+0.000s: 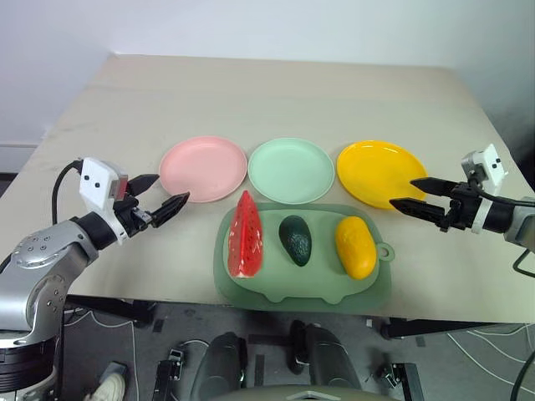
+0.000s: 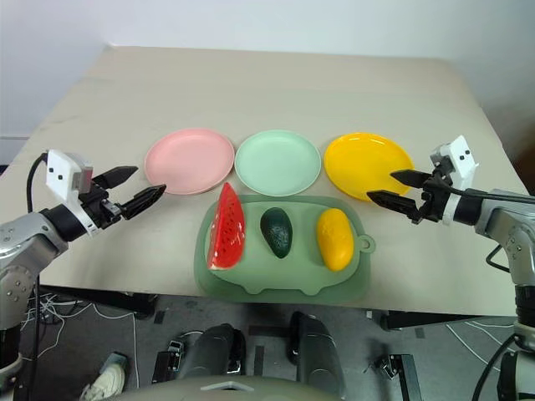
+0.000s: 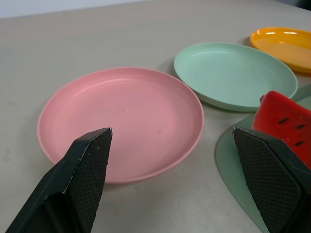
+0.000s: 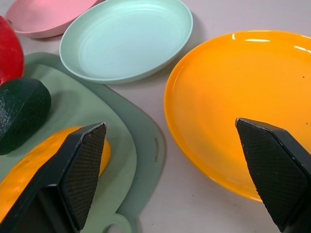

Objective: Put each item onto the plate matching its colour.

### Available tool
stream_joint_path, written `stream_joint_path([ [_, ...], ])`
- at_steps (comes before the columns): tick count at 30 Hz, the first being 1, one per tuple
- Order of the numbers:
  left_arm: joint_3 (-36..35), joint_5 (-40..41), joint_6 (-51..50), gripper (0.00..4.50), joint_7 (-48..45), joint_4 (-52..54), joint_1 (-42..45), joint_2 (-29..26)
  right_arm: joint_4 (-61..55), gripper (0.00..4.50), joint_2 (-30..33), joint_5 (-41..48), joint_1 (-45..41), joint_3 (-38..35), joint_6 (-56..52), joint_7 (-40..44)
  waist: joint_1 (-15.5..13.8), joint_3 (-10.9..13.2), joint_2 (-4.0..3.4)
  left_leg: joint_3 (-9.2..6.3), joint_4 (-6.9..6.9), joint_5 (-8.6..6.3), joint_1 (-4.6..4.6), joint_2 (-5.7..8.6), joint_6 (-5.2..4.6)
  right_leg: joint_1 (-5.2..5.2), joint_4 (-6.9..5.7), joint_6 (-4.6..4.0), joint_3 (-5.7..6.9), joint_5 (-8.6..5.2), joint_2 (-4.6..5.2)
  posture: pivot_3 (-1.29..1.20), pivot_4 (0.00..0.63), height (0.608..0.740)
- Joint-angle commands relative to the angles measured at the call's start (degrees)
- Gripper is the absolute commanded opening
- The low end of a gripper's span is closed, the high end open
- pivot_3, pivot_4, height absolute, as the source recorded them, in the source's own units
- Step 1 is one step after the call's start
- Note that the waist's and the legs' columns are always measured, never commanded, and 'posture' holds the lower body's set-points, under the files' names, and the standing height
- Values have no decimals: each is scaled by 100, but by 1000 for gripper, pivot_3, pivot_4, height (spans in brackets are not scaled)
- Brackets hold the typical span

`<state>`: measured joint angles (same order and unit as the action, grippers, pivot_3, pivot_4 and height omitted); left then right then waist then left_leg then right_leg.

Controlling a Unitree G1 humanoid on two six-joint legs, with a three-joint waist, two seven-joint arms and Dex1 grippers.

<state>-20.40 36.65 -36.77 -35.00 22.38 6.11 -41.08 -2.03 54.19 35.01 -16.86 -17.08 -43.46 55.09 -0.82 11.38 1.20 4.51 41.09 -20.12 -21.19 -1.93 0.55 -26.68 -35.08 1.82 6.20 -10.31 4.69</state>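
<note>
Left eye view looks down on a beige table (image 1: 276,92) where three plates stand in a row: a pink plate (image 1: 203,168), a mint plate (image 1: 291,170) and a yellow plate (image 1: 380,172). Just in front of them lies a sage-green tray (image 1: 251,288) holding all three fruits side by side: a watermelon wedge (image 1: 245,235) on the left, an avocado (image 1: 295,239) in the middle and a yellow fruit (image 1: 355,246) on the right. No fruit is on a plate yet.

These look like stiff, light plastic toys. The wedge is long and narrow, so a pinch across its flat red faces near the middle should hold best. The avocado and the yellow fruit are smooth and rounded, likely slippery, and want a grasp across the widest part of the belly.

Both grippers have their fingers spread wide and hold nothing. The left gripper (image 1: 159,195) hovers near the pink plate's front edge, with the wedge off to its right and apart from it. The right gripper (image 1: 414,194) hovers over the yellow plate's near right rim, with the yellow fruit close by to its left and lower, not touched.
</note>
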Motion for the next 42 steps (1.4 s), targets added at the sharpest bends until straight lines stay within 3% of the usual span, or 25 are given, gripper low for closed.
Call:
stream_joint_path([
  [1, 68, -80, 152, 4159, -104, -19, 160, -49, -341, 4500, 108, 85, 60, -290, 2, -31, 0, 0, 0, 0, 0, 0, 0, 0, 0, 0, 0, 0, 0, 0, -1, 0, 150, 740],
  [5, 239, -271, 226, 4159, -209, 49, 122, -112, -408, 4500, 102, 79, 130, -370, -34, -122, 5, 0, 0, 0, 0, 0, 0, 0, 0, 0, 0, 0, 0, 0, -1, 0, 150, 740],
  [28, -394, -168, 285, 4159, -629, -10, -374, -351, -2137, 4500, 123, 777, 312, -268, -1193, -810, 3, -1, 0, -4, -1, 0, 0, -2, 0, -2, 0, -1, 0, -1, -1, 0, 150, 740],
  [33, -223, -26, 164, 4159, -435, 246, -346, -143, -2376, 4500, 420, 1585, -483, -213, -2859, -1283, 6, 0, -1, -5, 0, 0, -1, -3, -1, -5, -1, -1, -3, 0, 1, 0, 150, 740],
  [36, -160, -124, 265, 4159, -499, 175, -426, -117, -2275, 4500, 86, 1873, -1352, -284, -4653, -2313, 23, -1, 1, -4, -2, 0, -1, -7, 0, -7, -1, -2, -3, 0, -3, 0, 150, 740],
  [38, -169, -101, 286, 4159, -495, 123, -390, -85, -2419, 4500, 315, 2145, -1404, -101, -4904, -2629, 2, -2, 1, -5, -2, 0, -4, -7, 0, -9, -1, -3, -3, 0, -3, 0, 150, 740],
  [42, -12, -114, 343, 4159, -498, 1, -196, 3, -1966, 4500, 616, 3580, -1557, 152, -4904, -3559, -10, -3, 4, -5, 0, -2, -16, 1, -4, -11, 4, -2, 3, 0, 6, 0, 150, 740],
])
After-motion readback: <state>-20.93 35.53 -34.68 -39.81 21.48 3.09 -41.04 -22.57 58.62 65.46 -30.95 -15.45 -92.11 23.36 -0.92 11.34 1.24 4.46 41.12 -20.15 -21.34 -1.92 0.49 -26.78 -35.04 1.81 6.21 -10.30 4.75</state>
